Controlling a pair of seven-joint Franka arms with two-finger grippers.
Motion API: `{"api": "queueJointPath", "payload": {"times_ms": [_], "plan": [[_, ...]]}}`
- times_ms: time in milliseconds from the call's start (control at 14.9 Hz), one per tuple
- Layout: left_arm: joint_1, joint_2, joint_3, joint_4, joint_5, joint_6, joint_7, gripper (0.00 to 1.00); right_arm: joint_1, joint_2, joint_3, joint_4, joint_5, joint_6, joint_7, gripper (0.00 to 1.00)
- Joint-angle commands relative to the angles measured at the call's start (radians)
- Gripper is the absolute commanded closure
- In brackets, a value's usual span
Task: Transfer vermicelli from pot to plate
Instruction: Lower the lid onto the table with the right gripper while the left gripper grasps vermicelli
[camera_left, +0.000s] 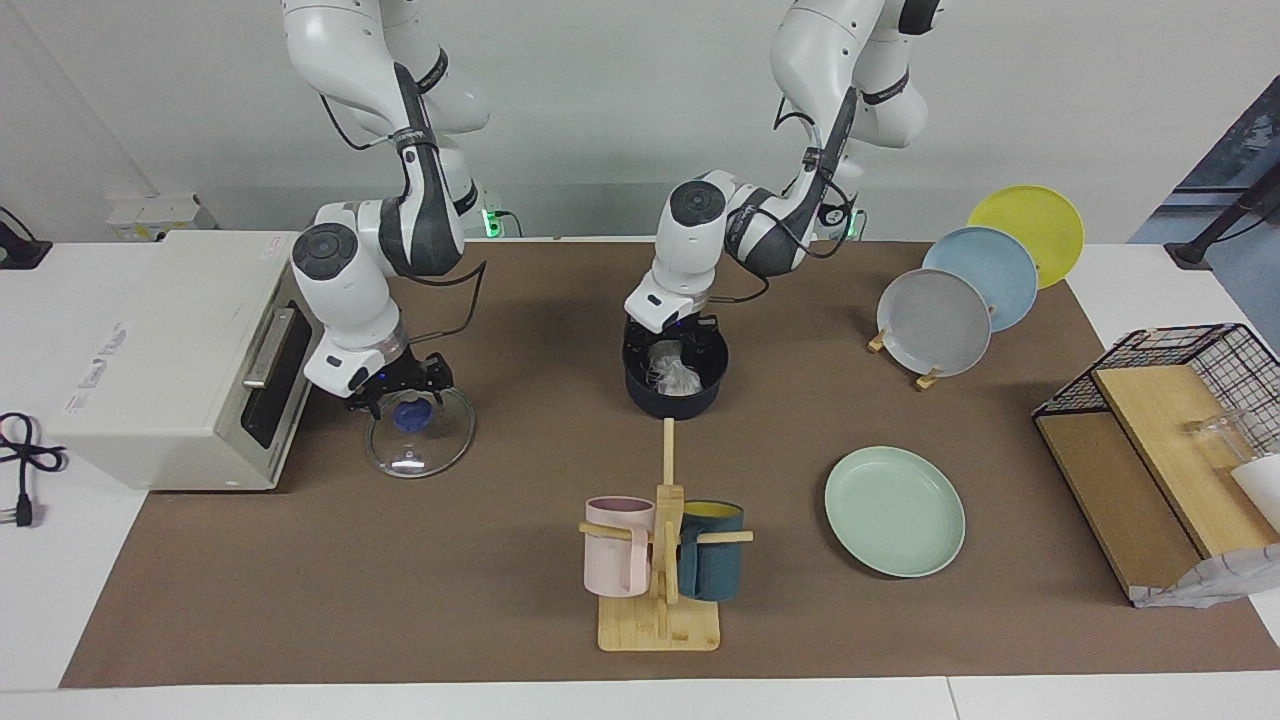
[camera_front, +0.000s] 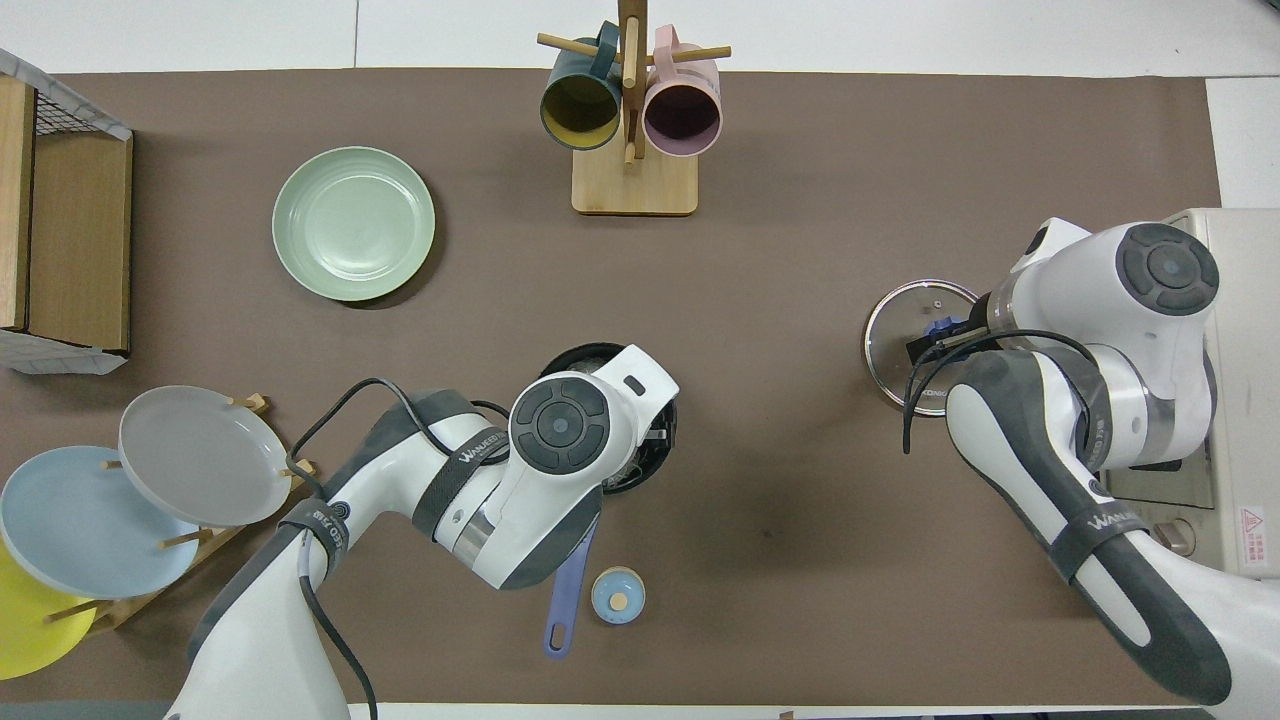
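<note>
On the counter (camera_left: 400, 600), clock centred on the pot (camera_left: 672, 398), twelve pointing away from the robots. In the pot: vermicelli (camera_left: 676, 373), left claw (camera_left: 671, 345) down in over it. At ten: the plate (camera_left: 894, 511). At twelve: mug rack (camera_left: 659, 622). At three: glass lid (camera_left: 422, 450), right claw (camera_left: 400, 395) over its knob; oven (camera_left: 170, 350) just beside, toward the right arm's end. At nine: plate stand (camera_left: 933, 322). At six: pot handle (camera_front: 568, 592).

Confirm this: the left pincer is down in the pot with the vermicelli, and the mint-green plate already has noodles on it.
Not quite. The plate is bare in both the facing and overhead views. The vermicelli lies in the pot, and the left pincer is down in the pot's mouth above it.
</note>
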Motion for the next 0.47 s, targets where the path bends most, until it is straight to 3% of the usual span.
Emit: {"api": "queueJointPath", "payload": {"times_ms": [0, 201, 402], "plan": [[-0.010, -0.001, 0.015, -0.003, 0.003, 0.020, 0.019, 1.00, -0.009, -0.040, 0.010, 0.126, 0.022, -0.181, -0.023, 0.00], [0.002, -0.016, 0.017, 0.014, 0.003, 0.000, 0.037, 1.00, -0.004, -0.066, 0.011, 0.298, 0.025, -0.385, -0.014, 0.00], [0.017, -0.042, 0.020, 0.055, 0.003, -0.087, 0.040, 1.00, -0.004, -0.113, 0.011, 0.399, 0.034, -0.526, 0.009, 0.00]]}}
